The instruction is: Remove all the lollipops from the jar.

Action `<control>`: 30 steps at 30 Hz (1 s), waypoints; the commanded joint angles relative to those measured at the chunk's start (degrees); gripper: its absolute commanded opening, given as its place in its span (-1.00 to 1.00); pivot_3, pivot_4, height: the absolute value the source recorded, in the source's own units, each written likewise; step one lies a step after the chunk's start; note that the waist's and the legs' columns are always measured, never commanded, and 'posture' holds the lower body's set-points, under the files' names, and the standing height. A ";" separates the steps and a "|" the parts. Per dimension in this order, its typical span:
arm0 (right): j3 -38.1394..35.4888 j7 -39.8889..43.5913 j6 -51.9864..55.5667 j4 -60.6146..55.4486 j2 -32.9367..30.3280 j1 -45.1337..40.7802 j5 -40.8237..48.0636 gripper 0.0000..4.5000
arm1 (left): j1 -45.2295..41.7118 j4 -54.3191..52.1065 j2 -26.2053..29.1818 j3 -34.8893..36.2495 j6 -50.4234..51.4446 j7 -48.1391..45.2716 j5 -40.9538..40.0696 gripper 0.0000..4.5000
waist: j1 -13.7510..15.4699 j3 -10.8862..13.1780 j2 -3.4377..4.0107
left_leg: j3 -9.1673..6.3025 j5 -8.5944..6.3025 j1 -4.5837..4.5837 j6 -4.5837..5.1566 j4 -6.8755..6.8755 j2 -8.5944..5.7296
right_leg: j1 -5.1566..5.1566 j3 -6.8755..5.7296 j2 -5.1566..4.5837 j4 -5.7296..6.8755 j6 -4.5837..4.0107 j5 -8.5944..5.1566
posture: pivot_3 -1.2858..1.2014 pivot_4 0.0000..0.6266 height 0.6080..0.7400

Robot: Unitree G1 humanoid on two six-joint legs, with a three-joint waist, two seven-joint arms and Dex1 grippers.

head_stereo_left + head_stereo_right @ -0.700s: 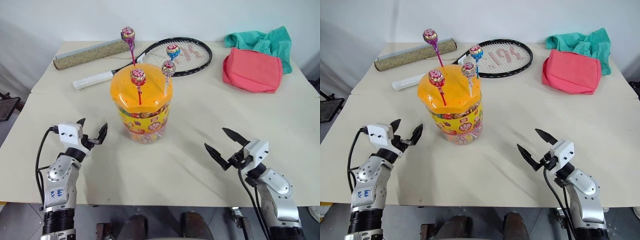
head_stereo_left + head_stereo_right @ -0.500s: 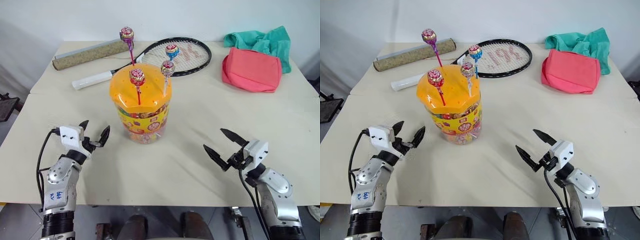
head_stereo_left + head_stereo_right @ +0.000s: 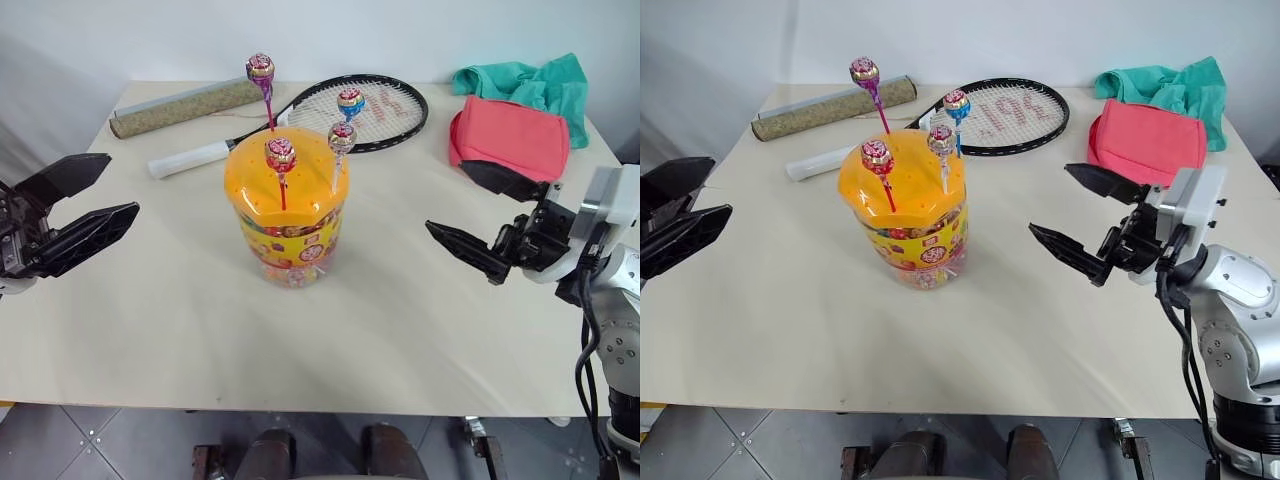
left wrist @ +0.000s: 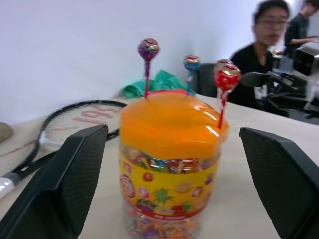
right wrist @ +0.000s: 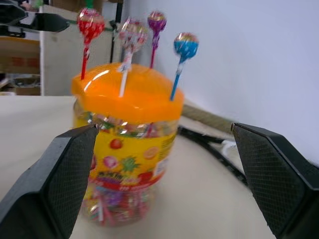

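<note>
Both arms have risen since the earlier frames and now flank the jar at about lid height: left gripper (image 3: 75,215) at the table's left edge, right gripper (image 3: 497,222) to the jar's right. Each has its two black fingers spread wide apart, nothing held, well clear of the jar.

Item 1: clear plastic jar (image 3: 288,240), yellow fruit-print label, orange domed lid w/ small holes. Upright, long axis vertical, near centre of the cream table (image 3: 180,330). Packed w/ wrapped sweets.

Item 2: four lollipops, all stuck in the lid, heads up, sticks near vertical.
- pink-wrapped lollipop (image 3: 260,68), purple stick, tallest, rear left, leans slightly left.
- blue-wrapped lollipop (image 3: 350,102), blue stick, rear right.
- silver-wrapped lollipop (image 3: 342,136), white stick, right side.
- red-wrapped lollipop (image 3: 280,154), red stick, front.

Other: black-framed tennis racket (image 3: 360,105) w/ white grip behind the jar; speckled rolled tube (image 3: 180,106) rear left; folded coral-red cloth (image 3: 508,138) and crumpled teal cloth (image 3: 520,80) rear right. Seated person (image 4: 264,59) beyond the table in the left wrist view.
</note>
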 commanded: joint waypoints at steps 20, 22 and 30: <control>-12.68 4.39 1.31 -8.07 -3.05 14.15 2.45 1.00 | -24.88 -5.28 -17.01 -32.29 -2.88 3.48 15.45 0.91 | 0.19 0.01 -0.03 | 0.28 0.00 0.01 0.01 0.27 -0.06 | 0.26 -0.18 0.04 0.09 0.04 0.02 | 0.03 -0.52 1.00; -14.03 2.75 1.71 -9.11 -2.09 14.06 4.59 1.00 | -25.37 -4.76 -16.99 -32.10 -2.34 3.02 15.05 0.74 | 0.20 0.01 -0.03 | 0.26 0.00 0.01 0.01 0.33 -0.06 | 0.30 -0.19 0.04 0.08 0.04 0.02 | 0.03 -0.52 1.00; -15.73 6.99 -2.67 -11.28 0.42 17.98 5.69 1.00 | -27.87 -1.02 -17.75 -33.56 -2.50 1.14 17.58 -0.32 | 1.44 0.01 -0.03 | 0.12 -0.01 0.03 0.03 0.51 -0.08 | 0.51 -0.33 0.02 -0.05 0.06 0.03 | 0.03 -0.52 1.00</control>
